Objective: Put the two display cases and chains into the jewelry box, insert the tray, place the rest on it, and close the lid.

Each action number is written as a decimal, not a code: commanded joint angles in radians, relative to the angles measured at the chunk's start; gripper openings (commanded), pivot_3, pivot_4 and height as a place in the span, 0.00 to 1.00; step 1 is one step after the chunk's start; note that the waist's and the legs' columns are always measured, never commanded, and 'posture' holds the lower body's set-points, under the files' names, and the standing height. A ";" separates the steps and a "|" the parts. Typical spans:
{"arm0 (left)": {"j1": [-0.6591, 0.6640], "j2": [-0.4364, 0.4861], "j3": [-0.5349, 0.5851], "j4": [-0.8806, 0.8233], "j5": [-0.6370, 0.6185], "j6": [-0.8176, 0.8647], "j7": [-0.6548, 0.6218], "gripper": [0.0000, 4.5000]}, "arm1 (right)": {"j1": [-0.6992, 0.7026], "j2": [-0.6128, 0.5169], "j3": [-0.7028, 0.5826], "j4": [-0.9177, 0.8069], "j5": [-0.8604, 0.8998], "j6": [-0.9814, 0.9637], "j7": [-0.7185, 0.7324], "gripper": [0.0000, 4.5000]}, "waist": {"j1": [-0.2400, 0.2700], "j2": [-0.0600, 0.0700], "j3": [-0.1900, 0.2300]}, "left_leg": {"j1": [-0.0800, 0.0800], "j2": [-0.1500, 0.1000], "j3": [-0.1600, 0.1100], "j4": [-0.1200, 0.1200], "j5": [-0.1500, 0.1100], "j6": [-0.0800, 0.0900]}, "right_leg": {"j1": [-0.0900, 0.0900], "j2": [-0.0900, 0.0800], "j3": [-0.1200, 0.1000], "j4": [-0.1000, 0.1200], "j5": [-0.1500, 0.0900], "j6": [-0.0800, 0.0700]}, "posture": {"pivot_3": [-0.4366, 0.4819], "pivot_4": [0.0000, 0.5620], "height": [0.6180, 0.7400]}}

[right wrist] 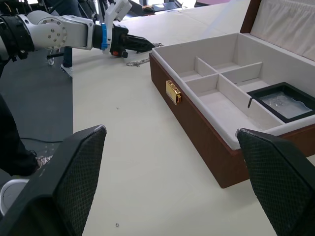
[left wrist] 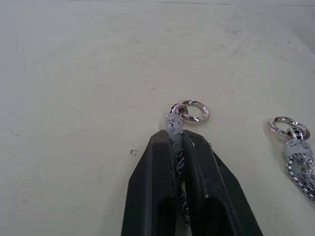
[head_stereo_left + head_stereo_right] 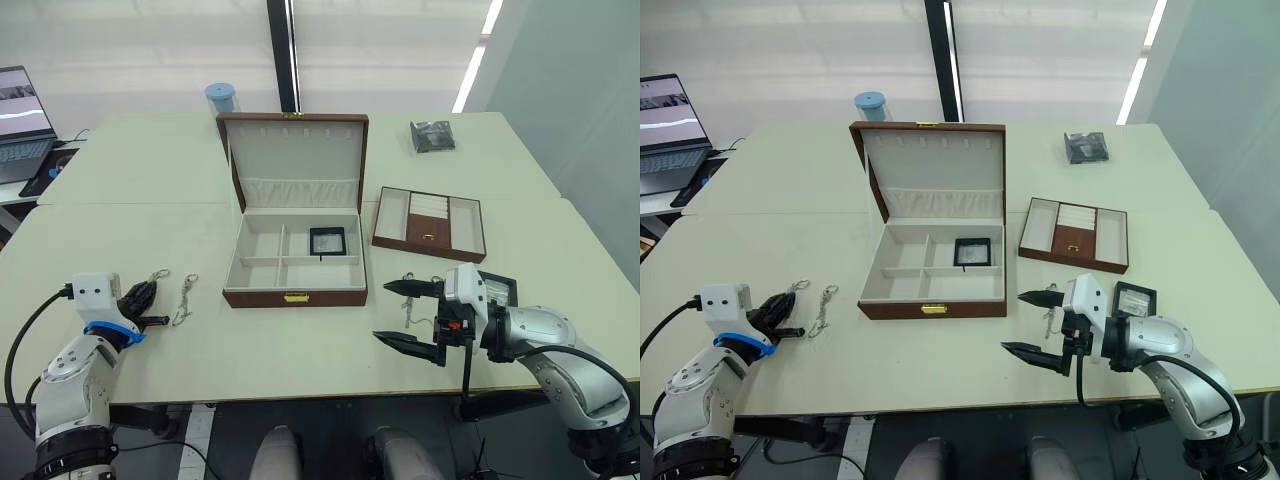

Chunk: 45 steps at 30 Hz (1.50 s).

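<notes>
Open tabletop in front of the jewelry box, unobstructed between the two arms. Lid raised upright along the far edge, blocking any approach from behind; interior reachable from above and from the front. One display case occupying the right rear compartment, remaining cream sections bare. Tray just right of the box, narrowing that side passage. Second display case and a chain lying close by the wide-spread right gripper. At left, left gripper clamped on one chain, another chain just beside, bare table beyond toward the box.
</notes>
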 commanded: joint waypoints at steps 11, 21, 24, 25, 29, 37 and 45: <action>0.025 -0.014 0.040 -0.064 -0.069 -0.007 0.000 0.01 | -0.023 0.009 -0.042 -0.016 0.038 -0.035 0.006 1.00 | 0.000 0.000 0.000 | 0.000 0.000 0.000 0.000 0.000 0.000 | 0.000 0.000 0.000 0.000 0.000 0.000 | 0.48 0.27 1.00; 0.042 -0.044 0.027 -0.461 -0.175 0.168 0.123 0.01 | -0.104 0.006 -0.078 0.009 0.079 -0.006 -0.002 1.00 | 0.000 -0.002 0.001 | -0.001 0.000 -0.001 0.000 0.000 0.000 | 0.000 0.000 0.000 -0.001 0.000 0.000 | 0.48 0.27 1.00; 0.027 -0.056 0.003 -0.554 -0.197 0.220 0.153 0.01 | -0.135 0.002 -0.085 0.033 0.086 -0.005 0.003 1.00 | 0.000 -0.002 0.001 | -0.001 0.000 -0.001 0.000 0.000 0.000 | 0.000 0.000 0.000 -0.001 0.000 0.000 | 0.48 0.27 1.00; 0.020 -0.059 -0.005 -0.577 -0.202 0.235 0.161 0.01 | -0.144 0.001 -0.087 0.040 0.086 -0.006 0.004 1.00 | 0.000 -0.002 0.001 | -0.001 0.000 -0.001 0.000 0.000 0.000 | 0.000 0.000 0.000 -0.001 0.000 0.000 | 0.48 0.27 1.00; -0.024 -0.086 -0.056 -0.653 -0.208 0.283 0.201 0.01 | -0.182 -0.006 -0.100 0.070 0.100 0.006 0.009 1.00 | 0.000 -0.002 0.001 | -0.001 -0.001 -0.001 0.000 0.000 0.000 | 0.000 0.001 0.000 -0.001 0.000 0.000 | 0.48 0.27 1.00; -0.107 -0.168 -0.161 -0.672 -0.190 0.313 0.247 0.01 | -0.257 -0.010 -0.128 0.142 0.099 0.028 -0.003 1.00 | 0.000 -0.002 0.001 | -0.001 -0.001 -0.001 0.000 0.000 0.000 | 0.000 0.002 0.000 -0.001 0.000 0.000 | 0.48 0.27 1.00; -0.187 -0.215 -0.238 -0.547 -0.119 0.264 0.251 0.01 | -0.245 -0.006 -0.143 0.107 0.109 0.064 -0.039 1.00 | 0.001 -0.002 0.001 | -0.002 -0.002 0.000 0.000 0.000 0.000 | -0.001 0.003 0.000 -0.001 0.000 0.000 | 0.48 0.27 1.00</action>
